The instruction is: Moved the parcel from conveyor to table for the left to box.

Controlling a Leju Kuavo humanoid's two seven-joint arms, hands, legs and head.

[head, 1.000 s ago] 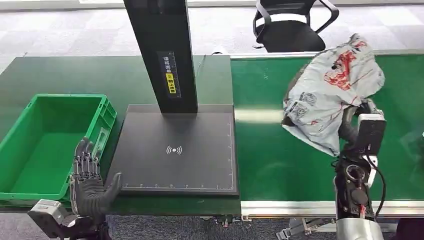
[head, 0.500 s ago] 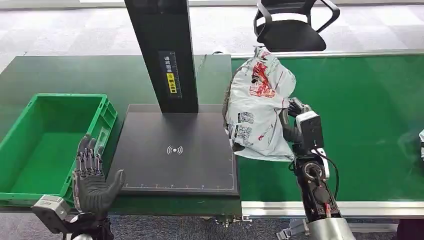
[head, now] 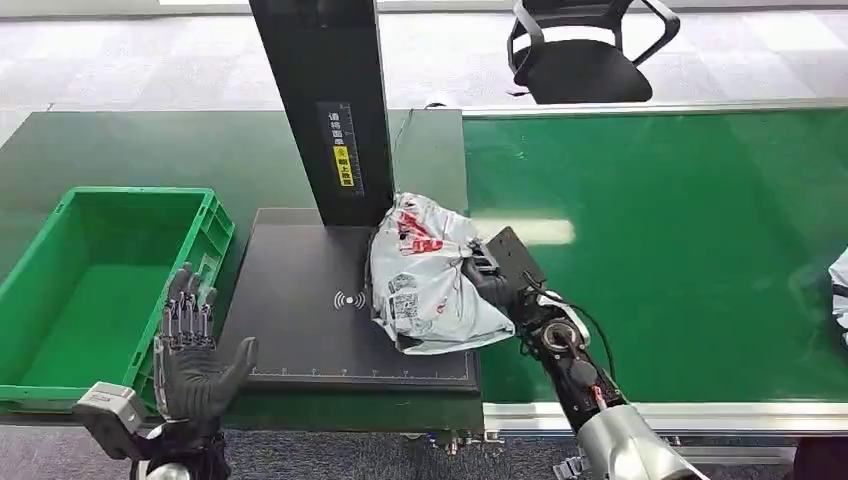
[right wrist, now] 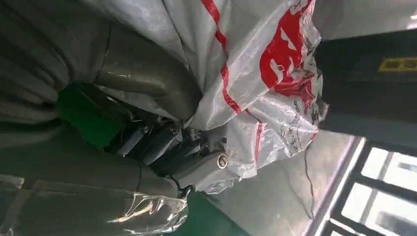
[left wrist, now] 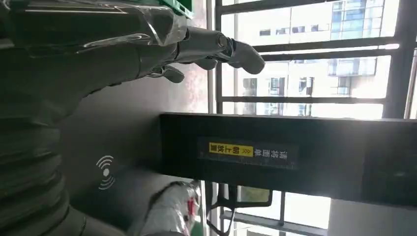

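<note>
Wireless-signal sign (head: 348, 300) on black pad (head: 300, 330).

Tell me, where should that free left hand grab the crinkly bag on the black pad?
Probably the parcel's bunched left edge, coming in from the left hand's side. The right hand grips its right side, and the black post stands just behind it, so the left is freest.
</note>
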